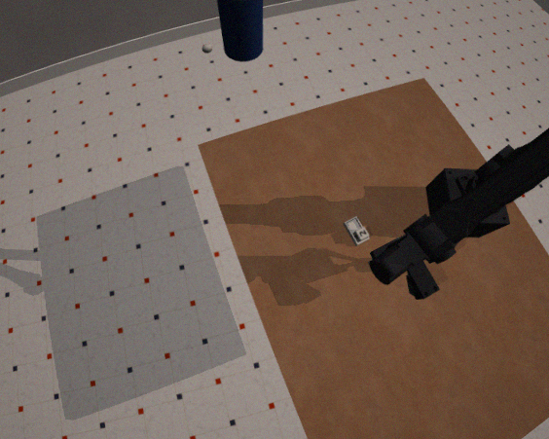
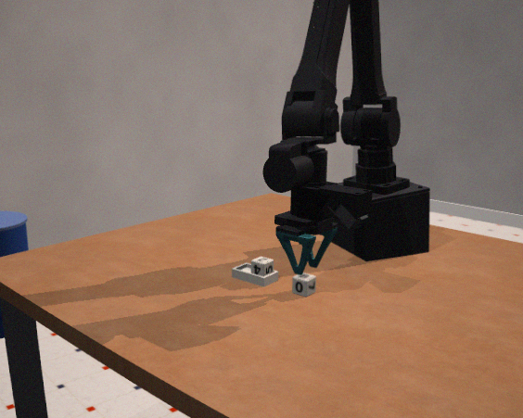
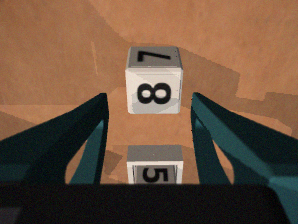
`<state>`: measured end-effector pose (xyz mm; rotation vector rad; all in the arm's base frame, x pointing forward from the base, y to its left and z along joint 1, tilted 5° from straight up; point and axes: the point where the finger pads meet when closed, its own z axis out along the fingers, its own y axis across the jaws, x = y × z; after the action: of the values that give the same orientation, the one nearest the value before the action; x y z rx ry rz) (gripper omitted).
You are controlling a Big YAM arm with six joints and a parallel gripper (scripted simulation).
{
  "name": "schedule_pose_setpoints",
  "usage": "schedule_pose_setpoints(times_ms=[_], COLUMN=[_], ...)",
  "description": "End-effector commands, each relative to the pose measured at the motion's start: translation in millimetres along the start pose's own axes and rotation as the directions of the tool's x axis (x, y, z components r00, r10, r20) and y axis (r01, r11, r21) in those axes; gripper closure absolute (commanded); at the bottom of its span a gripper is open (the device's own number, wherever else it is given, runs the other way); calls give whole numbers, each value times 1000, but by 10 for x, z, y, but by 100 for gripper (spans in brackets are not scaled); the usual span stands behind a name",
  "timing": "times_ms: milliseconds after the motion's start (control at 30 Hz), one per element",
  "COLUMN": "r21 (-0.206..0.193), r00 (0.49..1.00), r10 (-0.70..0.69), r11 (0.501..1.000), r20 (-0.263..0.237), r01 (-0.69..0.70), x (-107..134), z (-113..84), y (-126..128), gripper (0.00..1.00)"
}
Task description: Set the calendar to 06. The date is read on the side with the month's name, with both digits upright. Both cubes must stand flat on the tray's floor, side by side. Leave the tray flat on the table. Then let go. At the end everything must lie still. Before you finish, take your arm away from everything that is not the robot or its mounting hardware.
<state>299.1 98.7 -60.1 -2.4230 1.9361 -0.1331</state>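
In the exterior view, the worktop (image 1: 397, 350) (image 2: 401, 343) ran its near edge from the left side down to the bottom centre, well apart from both cubes. Brown surface lay open across the lower right of that frame. The tray (image 1: 348, 220) (image 2: 248, 275) (image 3: 155, 153) sat flat near the middle, one cube (image 2: 262, 266) (image 3: 155, 175) standing in its right-hand part. The loose cube (image 2: 303, 285) (image 3: 154, 86) stood flat on the worktop, just right of the tray and apart from it.

The pincer (image 2: 307, 269) (image 3: 149, 103) was partly open, holding nothing, its teal fingers above the loose cube. In the wrist view, that cube showed an 8 and a 7 at upper centre, between the fingertips in outline.

In the top view, the arm (image 1: 431, 238) (image 2: 308, 115) hid the loose cube. The wrist frame's dark lower band cut off the tray and its 5. The month's name could not be made out.
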Motion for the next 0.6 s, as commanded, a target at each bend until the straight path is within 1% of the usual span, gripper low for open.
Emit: schedule_pose_setpoints(times_ms=[0, 567], r21=[31, 26], r00=[1000, 1000], r10=[2, 2], r11=[1000, 1000], r20=[6, 5], r01=[-3, -2], x=[19, 21], z=[-23, -14], y=[-233, -207], gripper=[55, 55])
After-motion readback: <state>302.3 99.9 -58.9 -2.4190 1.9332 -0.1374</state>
